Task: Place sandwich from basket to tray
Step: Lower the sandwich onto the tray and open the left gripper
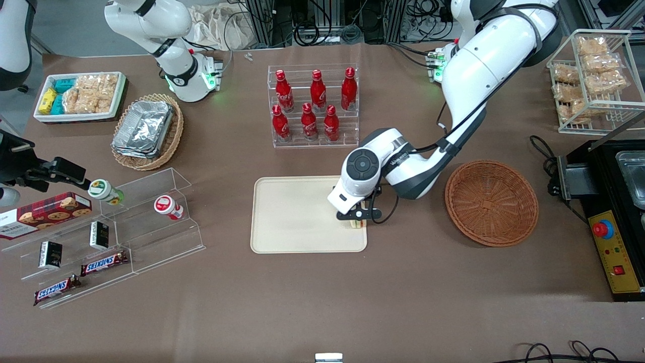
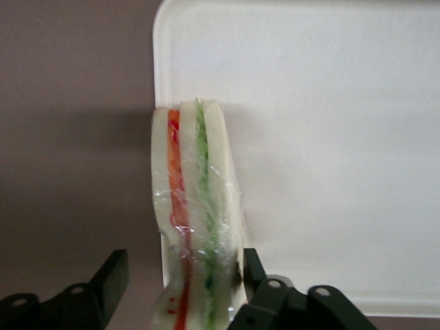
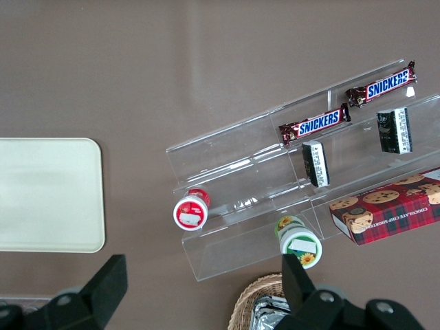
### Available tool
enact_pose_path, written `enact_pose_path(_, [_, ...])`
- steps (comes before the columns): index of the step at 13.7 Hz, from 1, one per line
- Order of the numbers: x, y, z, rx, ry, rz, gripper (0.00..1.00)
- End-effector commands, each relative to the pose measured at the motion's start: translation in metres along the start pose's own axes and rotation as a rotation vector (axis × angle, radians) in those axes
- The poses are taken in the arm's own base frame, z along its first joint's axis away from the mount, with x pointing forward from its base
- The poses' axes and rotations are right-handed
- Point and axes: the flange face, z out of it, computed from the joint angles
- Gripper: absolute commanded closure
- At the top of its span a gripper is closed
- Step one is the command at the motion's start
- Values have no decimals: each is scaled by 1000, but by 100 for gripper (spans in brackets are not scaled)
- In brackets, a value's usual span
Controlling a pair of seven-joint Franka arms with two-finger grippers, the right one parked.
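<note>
The sandwich (image 1: pixel 358 223) (image 2: pixel 196 192), a clear-wrapped wedge with an orange-red and a green stripe, stands on edge at the rim of the cream tray (image 1: pixel 297 217) (image 2: pixel 330 137), on the side nearest the basket. My gripper (image 1: pixel 358 218) (image 2: pixel 182 275) straddles it and is open. One finger (image 2: pixel 256 271) touches the bread, while the other finger (image 2: pixel 113 275) stands clear with a gap. The round reddish-brown wicker basket (image 1: pixel 491 201) sits beside the tray toward the working arm's end, with nothing in it.
A clear rack of red cola bottles (image 1: pixel 315 106) stands farther from the camera than the tray. Toward the parked arm's end are a tan basket of foil containers (image 1: pixel 146 131), a white snack bin (image 1: pixel 80 96) and acrylic shelves (image 1: pixel 111 227). A black control box (image 1: pixel 604 229) lies next to the basket.
</note>
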Motion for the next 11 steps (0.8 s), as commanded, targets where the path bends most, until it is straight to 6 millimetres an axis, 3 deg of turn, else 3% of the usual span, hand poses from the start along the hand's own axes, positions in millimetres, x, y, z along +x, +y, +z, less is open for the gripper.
enact_pose_path(1, [2, -4, -46, -30, 34, -91, 1])
enact_pose_path(5, [10, -75, -154, -41, -15, -147, 1])
enact_pose_path(8, [12, -162, -228, -17, -61, -121, 1])
enact_pose_path(11, [8, -255, -282, 14, -90, -56, 1])
